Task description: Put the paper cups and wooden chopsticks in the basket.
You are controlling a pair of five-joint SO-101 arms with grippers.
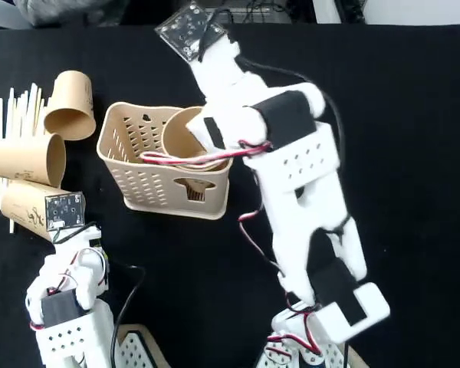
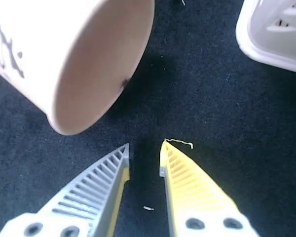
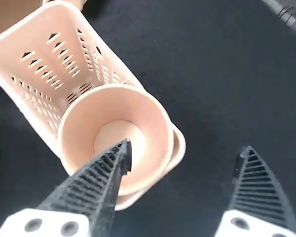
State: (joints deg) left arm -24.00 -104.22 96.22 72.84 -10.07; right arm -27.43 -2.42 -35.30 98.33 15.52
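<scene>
From above we see the basket (image 1: 165, 184) left of the middle of the table (image 1: 399, 115). One cup (image 1: 185, 136) stands upright in its right end. At the far left, three loose cups (image 1: 27, 159) lie on their sides, with the chopsticks (image 1: 19, 107) flat on the table beside and partly under them.

The right wrist view gives us the close detail. The right tool (image 3: 186, 146) is spread wide and grips nothing. One of its fingers is above the mouth of the cup (image 3: 113, 133), and the other is over bare table beside the basket (image 3: 34, 69).

The left wrist view shows the left tool (image 2: 145, 145) low over the table, its fingers a narrow gap apart with nothing between them. Just beyond its tips lies one of the loose cups (image 2: 89, 64), its mouth turned towards the tool. A corner of the basket (image 2: 276, 34) sits off to the right.
</scene>
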